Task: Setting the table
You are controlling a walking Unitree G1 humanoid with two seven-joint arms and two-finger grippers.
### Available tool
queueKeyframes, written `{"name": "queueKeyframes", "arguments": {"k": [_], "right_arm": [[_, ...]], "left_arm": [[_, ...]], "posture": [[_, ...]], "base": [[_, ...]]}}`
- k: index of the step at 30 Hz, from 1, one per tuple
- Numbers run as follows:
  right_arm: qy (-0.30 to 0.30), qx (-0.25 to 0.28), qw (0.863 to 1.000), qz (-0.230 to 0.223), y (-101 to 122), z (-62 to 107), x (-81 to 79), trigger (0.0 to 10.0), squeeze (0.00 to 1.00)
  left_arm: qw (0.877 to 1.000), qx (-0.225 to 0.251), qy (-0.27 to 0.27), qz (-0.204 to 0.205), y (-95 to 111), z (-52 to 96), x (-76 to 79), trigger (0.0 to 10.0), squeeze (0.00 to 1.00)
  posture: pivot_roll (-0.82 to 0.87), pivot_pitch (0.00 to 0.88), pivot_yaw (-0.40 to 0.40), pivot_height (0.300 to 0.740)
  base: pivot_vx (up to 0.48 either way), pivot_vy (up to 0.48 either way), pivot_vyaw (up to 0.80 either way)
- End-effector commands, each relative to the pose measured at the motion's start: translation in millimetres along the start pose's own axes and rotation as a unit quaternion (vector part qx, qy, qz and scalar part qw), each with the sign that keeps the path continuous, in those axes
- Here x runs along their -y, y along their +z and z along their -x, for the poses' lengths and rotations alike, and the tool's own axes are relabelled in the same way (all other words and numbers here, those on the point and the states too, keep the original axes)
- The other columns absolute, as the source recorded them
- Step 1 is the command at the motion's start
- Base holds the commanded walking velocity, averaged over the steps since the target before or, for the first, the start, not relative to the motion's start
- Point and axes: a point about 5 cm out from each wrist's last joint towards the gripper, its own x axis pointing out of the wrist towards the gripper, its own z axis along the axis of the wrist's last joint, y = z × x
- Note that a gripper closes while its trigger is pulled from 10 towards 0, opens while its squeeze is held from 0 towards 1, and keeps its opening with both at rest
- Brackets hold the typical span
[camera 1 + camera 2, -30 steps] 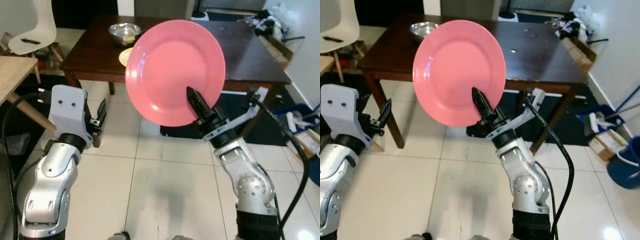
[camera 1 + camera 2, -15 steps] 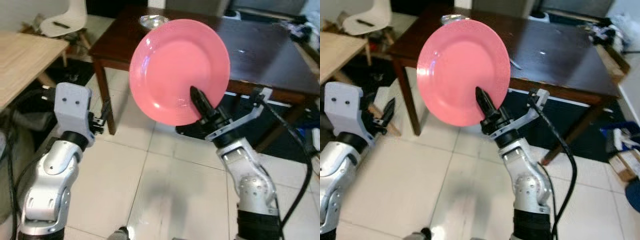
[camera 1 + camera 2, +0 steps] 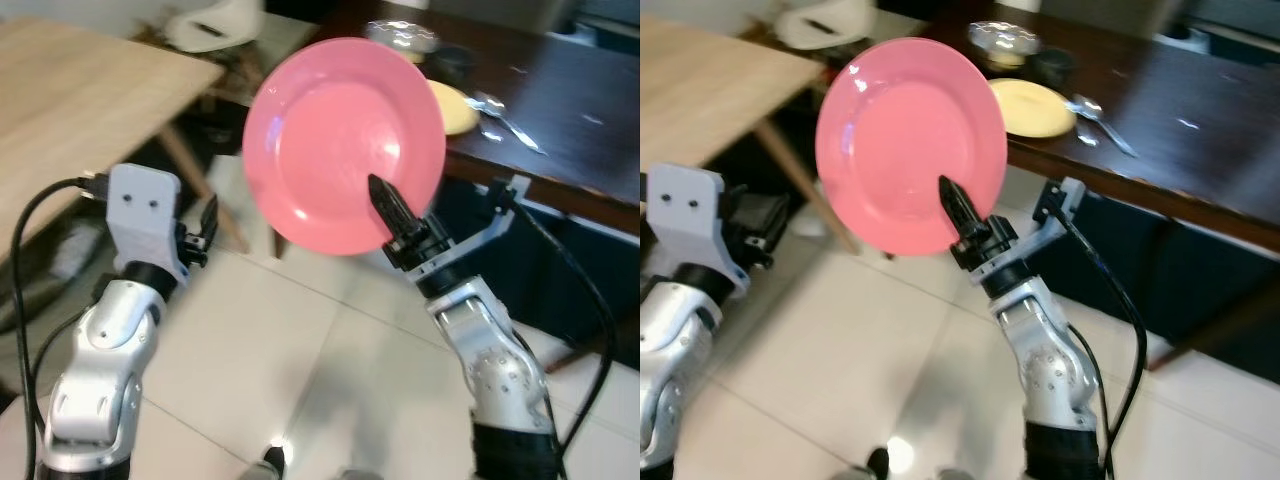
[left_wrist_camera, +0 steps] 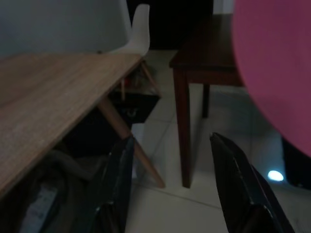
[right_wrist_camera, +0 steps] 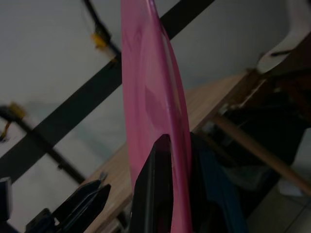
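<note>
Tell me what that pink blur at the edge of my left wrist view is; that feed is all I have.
Observer: A pink plate, held upright with the right tool shut on its lower rim.
Operator: Anything already on the dark table?
Observer: A yellow plate sits near its edge, with a metal bowl behind it.
Operator: Any cutlery?
Observer: A spoon lies just right of the yellow plate.
Operator: And my left tool?
Observer: The left tool is open, holding nothing, raised beside the light wooden table.
</note>
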Motion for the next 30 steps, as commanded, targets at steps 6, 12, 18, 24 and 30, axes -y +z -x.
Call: {"name": "queueKeyframes", "arguments": {"k": [6, 12, 18, 24, 30], "right_arm": [[0.008, 0.005, 1.000, 0.000, 2.1, 0.9, -2.9, 10.0, 0.00], [0.010, 0.005, 1.000, -0.002, 1.7, 1.0, -3.5, 10.0, 0.00], [0.013, 0.005, 1.000, -0.003, 1.3, 0.6, -4.0, 10.0, 0.00], [0.012, 0.005, 1.000, -0.003, 1.0, 1.5, -3.7, 10.0, 0.00], [0.012, 0.005, 1.000, -0.003, 0.8, 1.3, -4.0, 10.0, 0.00]], "left_arm": [[1.000, -0.013, -0.002, -0.005, -3.9, 1.2, 0.8, 10.0, 0.00], [1.000, -0.016, -0.001, -0.007, -4.4, 0.9, 1.5, 10.0, 0.00], [1.000, -0.024, 0.005, -0.015, -5.6, 0.0, 1.7, 10.0, 0.00], [1.000, -0.024, 0.003, -0.014, -6.1, 0.1, 1.5, 10.0, 0.00], [1.000, -0.025, 0.007, -0.016, -6.6, 0.0, -0.1, 10.0, 0.00]], "posture": [[-0.04, 0.026, -0.004, 0.740], [-0.04, 0.027, -0.003, 0.740], [-0.04, 0.027, -0.001, 0.740], [-0.03, 0.028, 0.000, 0.740], [-0.03, 0.029, -0.001, 0.740]], "base": [[0.000, 0.000, 0.77], [0.000, 0.000, 0.77], [0.000, 0.000, 0.77], [0.000, 0.000, 0.77], [0.000, 0.000, 0.77]]}}
